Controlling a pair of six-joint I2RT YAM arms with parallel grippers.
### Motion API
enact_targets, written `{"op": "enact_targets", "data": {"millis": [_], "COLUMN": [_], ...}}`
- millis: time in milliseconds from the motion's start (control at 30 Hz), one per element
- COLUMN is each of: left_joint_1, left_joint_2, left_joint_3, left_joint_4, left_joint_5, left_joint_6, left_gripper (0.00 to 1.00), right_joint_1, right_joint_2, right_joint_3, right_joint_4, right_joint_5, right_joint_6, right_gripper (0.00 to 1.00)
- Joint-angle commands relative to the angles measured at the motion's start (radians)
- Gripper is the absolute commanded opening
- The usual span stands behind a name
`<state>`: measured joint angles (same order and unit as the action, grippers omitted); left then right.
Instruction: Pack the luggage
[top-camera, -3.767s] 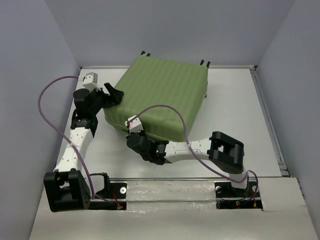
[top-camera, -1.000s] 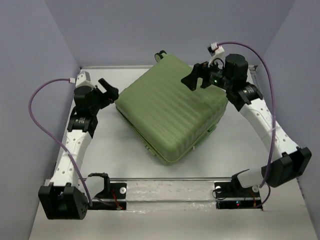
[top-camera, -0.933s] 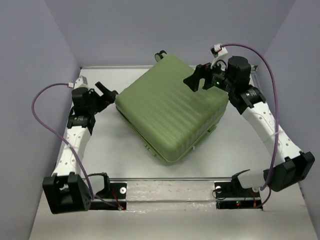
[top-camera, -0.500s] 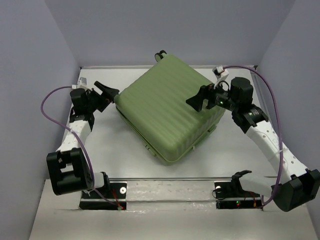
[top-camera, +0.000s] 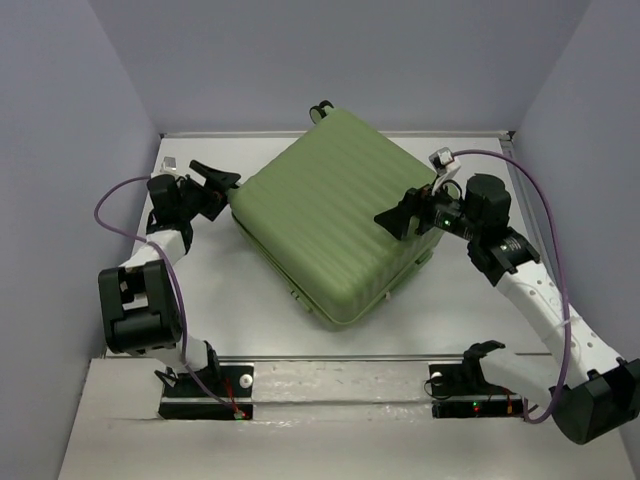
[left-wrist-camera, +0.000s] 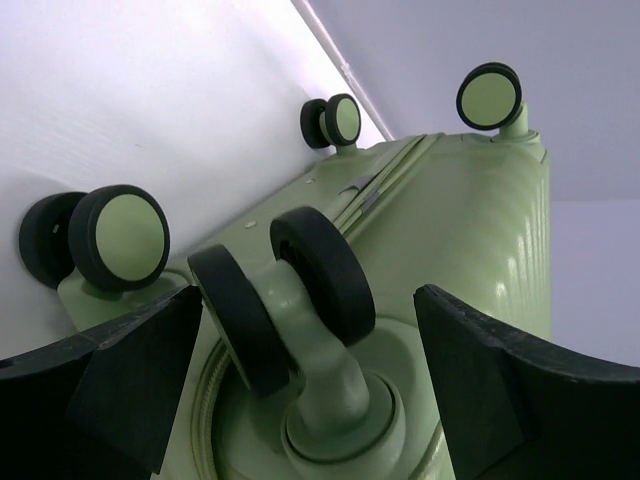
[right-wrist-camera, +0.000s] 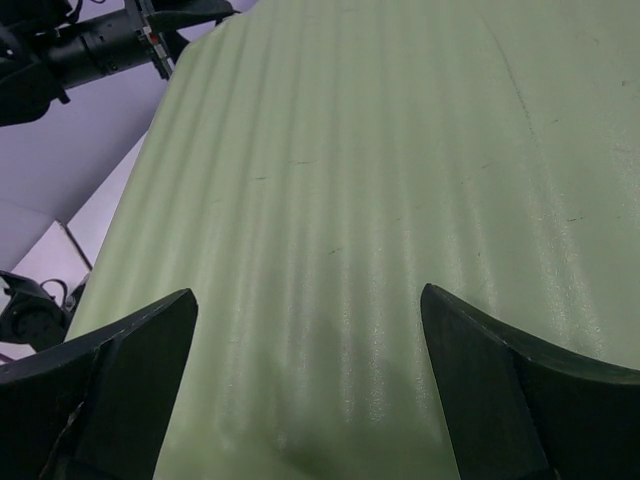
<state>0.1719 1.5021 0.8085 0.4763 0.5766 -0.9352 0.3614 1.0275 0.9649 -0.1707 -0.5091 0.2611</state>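
The luggage (top-camera: 340, 225), a closed sage-green hard-shell case with a ribbed, faintly glossy shell, lay flat and diagonal mid-frame on the white surface (top-camera: 480, 180), its inside hidden and only one black wheel (top-camera: 322, 106) peeking past its upper corner. The left gripper (top-camera: 217, 184) sat at the case's left corner, jaws spread either side of a twin caster (left-wrist-camera: 285, 300); the right gripper (top-camera: 405, 213) hung over the shell's right side, jaws spread, holding nothing.

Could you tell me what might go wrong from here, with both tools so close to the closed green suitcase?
1. The open left tool straddles a black caster wheel of the pale sage-green ribbed hard-shell suitcase; a wheel may roll and the grip might slip.
2. The open right tool faces only bare shell, so pushing could skid the suitcase sideways.
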Motion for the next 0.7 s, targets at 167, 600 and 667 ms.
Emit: {"op": "enact_targets", "data": {"millis": [167, 600, 667], "left_joint_1": [0.003, -0.012, -0.014], "left_joint_2": [0.098, 0.075, 0.027], "left_joint_3": [0.110, 0.193, 0.222], "left_joint_4": [0.127, 0.358, 0.343], "left_joint_5": [0.046, 0.092, 0.092], "left_joint_6": [-0.077, -0.266, -0.280], "left_gripper": [0.97, 0.06, 0.06], "right_joint_1": [0.016, 0.045, 0.056], "right_joint_2": [-0.060, -0.178, -0.191], "right_joint_3": [-0.044, -0.210, -0.227], "right_joint_4": [0.048, 0.057, 0.054], "right_joint_5": [-0.017, 0.014, 0.026], "right_joint_6": [0.024, 0.075, 0.084], "right_gripper": [0.98, 0.99, 0.98]}}
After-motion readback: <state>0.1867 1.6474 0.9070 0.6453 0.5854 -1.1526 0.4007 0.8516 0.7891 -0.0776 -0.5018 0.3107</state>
